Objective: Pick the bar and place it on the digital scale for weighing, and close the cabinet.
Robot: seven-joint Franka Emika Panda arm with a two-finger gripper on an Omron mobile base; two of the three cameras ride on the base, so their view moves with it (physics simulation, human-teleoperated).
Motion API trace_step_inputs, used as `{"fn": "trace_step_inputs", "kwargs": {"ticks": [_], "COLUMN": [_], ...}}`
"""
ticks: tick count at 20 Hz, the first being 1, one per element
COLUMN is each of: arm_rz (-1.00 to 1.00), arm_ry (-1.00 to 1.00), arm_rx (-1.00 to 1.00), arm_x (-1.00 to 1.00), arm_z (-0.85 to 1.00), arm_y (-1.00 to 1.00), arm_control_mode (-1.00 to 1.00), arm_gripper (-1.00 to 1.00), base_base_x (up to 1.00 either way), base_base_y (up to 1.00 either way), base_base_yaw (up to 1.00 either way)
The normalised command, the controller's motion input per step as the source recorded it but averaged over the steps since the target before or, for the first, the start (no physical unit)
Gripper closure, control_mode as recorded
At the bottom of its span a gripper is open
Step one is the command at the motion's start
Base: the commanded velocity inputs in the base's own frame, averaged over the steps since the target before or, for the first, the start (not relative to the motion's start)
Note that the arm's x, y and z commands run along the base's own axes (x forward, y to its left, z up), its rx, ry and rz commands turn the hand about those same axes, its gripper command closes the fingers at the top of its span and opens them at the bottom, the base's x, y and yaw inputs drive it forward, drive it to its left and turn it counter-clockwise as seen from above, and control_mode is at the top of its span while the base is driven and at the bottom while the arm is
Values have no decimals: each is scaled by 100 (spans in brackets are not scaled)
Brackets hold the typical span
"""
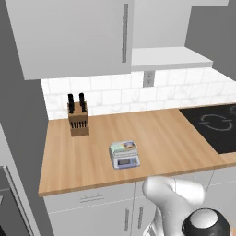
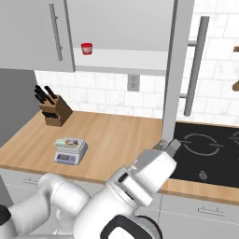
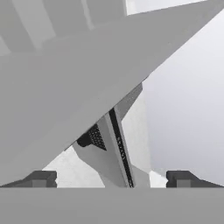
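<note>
Bar lies flat on platform of digital scale, w/ scale sitting on wood counter near its front edge, display facing front; same pair seen from the right base cam, bar atop scale. Knife block stands further back & to the left, close to tiled backsplash, well apart from scale. Black cooktop set into counter on the right. Cabinet: left door shut w/ long vertical handle; right door swung out toward the robot, edge-on in right base cam, its bar handle visible beyond it. Inside open section, small red-lidded jar on the shelf. Outlet on the wall below the cabinet. Arm reaches up & fwd, hand end right at lower edge of the open door, above the counter beside the cooktop. Gripper fingertips spread wide in hand cam, nothing between them; big grey door panel slants across just ahead of the tips. Contact w/ door: cannot tell.
</note>
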Motion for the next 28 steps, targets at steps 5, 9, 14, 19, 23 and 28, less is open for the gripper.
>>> {"fn": "trace_step_inputs", "kwargs": {"ticks": [5, 9, 14, 19, 23, 28], "arm_rz": [3, 8, 34, 64, 71, 58], "arm_ry": [11, 8, -5, -17, -23, -27], "arm_rx": [10, 8, 2, 1, 0, -9], "arm_x": [-15, 20, 16, 25, 3, -13], "arm_z": [-35, -10, 0, 0, 7, 52], "arm_y": [-88, -81, -56, -49, -11, 24], "arm_control_mode": [-100, -100, -100, -100, -100, -100], "arm_gripper": [-100, -100, -100, -100, -100, -100], "base_base_x": [0, 0, 0, 0, 0, 0], "base_base_y": [0, 0, 0, 0, 0, 0], "base_base_yaw": [0, 0, 0, 0, 0, 0]}}
